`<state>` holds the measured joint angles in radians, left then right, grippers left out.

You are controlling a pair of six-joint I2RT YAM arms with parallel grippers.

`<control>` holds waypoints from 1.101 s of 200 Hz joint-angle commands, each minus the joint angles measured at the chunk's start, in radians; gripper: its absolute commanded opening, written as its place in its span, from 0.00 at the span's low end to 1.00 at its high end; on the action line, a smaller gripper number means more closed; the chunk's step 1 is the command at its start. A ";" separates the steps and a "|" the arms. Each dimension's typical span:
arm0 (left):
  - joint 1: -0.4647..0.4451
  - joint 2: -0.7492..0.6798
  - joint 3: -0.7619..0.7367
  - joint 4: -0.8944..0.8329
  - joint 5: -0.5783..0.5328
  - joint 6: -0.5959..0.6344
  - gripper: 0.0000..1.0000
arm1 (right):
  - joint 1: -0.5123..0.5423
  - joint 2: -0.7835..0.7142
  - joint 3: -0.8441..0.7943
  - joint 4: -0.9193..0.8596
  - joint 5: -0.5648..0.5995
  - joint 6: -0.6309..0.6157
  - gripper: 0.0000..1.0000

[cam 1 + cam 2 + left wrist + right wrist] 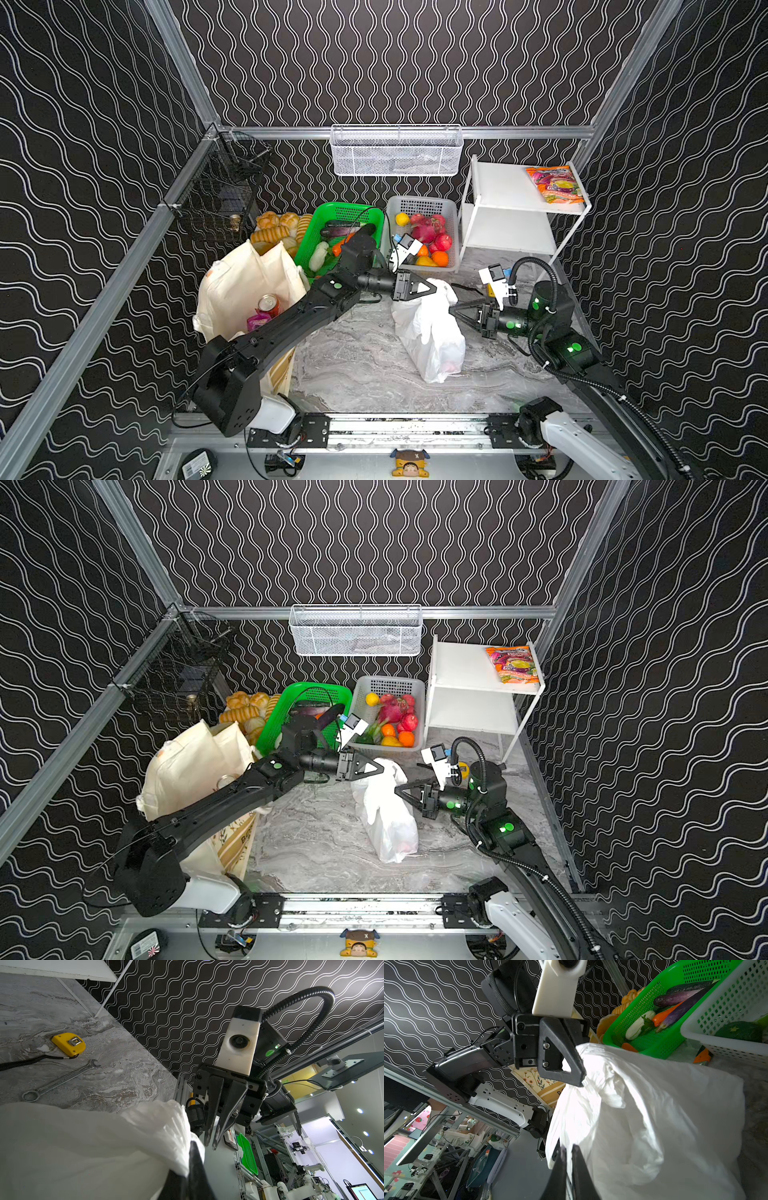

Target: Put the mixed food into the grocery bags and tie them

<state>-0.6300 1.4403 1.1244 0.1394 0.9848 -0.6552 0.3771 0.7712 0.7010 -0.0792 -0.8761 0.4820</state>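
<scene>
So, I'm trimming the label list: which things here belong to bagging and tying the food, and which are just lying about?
Job: white plastic bag, pinched at its top by the left gripper; right gripper beside it; cream tote holding a red can and purple packet.
Lying about: yellow tape measure, wrench, hanging white mesh basket.

Even overhead light fills both top views; shadows on the marble table (353, 365) are soft. In my right wrist view the white plastic bag (654, 1105) glares, almost blown out. The 2 wrist views bow at the edges, and my fingers (197, 1165) up close look dark and blurred.
</scene>
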 commanded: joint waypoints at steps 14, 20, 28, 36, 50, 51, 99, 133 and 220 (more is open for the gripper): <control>0.001 -0.015 -0.010 0.041 0.008 -0.012 0.00 | 0.000 -0.014 -0.027 0.079 -0.044 0.056 0.13; 0.002 -0.015 -0.010 0.042 0.011 -0.015 0.00 | 0.000 -0.012 -0.031 0.086 -0.048 0.063 0.12; 0.003 -0.014 -0.007 0.038 0.014 -0.015 0.00 | 0.000 -0.004 -0.030 0.093 -0.057 0.067 0.10; 0.002 -0.014 -0.005 0.025 0.014 -0.005 0.00 | 0.000 0.005 -0.024 0.087 -0.063 0.063 0.08; 0.003 -0.018 -0.007 0.015 0.003 0.005 0.00 | 0.000 0.022 -0.011 0.085 -0.067 0.059 0.07; 0.003 -0.018 -0.007 0.015 0.004 0.004 0.00 | 0.000 0.024 -0.010 0.085 -0.066 0.058 0.07; 0.004 -0.011 -0.007 0.053 0.015 -0.030 0.00 | 0.002 0.049 0.006 0.061 -0.037 0.041 0.08; 0.004 -0.011 -0.019 0.096 0.020 -0.050 0.00 | 0.002 0.040 0.019 0.020 -0.005 0.019 0.08; 0.004 0.021 -0.025 0.240 0.091 -0.150 0.00 | 0.003 0.055 0.078 -0.062 0.069 -0.035 0.06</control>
<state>-0.6266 1.4548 1.0973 0.2485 1.0164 -0.7567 0.3779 0.8108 0.7521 -0.0963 -0.8639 0.4862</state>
